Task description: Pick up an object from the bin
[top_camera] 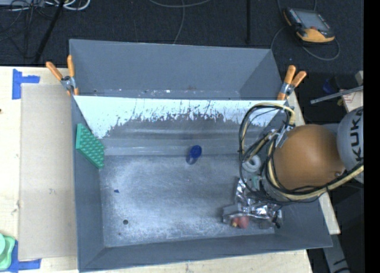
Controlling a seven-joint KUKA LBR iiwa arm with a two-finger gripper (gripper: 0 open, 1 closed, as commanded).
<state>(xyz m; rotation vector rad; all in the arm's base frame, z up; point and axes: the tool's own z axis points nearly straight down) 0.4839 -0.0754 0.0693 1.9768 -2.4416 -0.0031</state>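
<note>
**Three things in the bin, one right at my tool**

Three loose things lay in the grey bin, and only one was close enough to matter. My tool stood low in the near right corner, down by the floor. A small reddish, roundish lump sat at its tip, on the side facing the bin's left wall. It looked to be touching the tool or just beside it, but I could not make out whether it was inside the grip. I also could not tell how far open the tool was, or whether it had hold of anything.

The lump looked dull pink-red, with no long axis I could read, so I judged that the angle of approach hardly mattered. What mattered was whether it sat centred under the tool or off to that left side. If off, I judged a small shift left would be needed before closing.

The other two lay well apart from me. A small blue piece was near the middle of the floor, and a green meshed slab leaned against the left wall.
</note>
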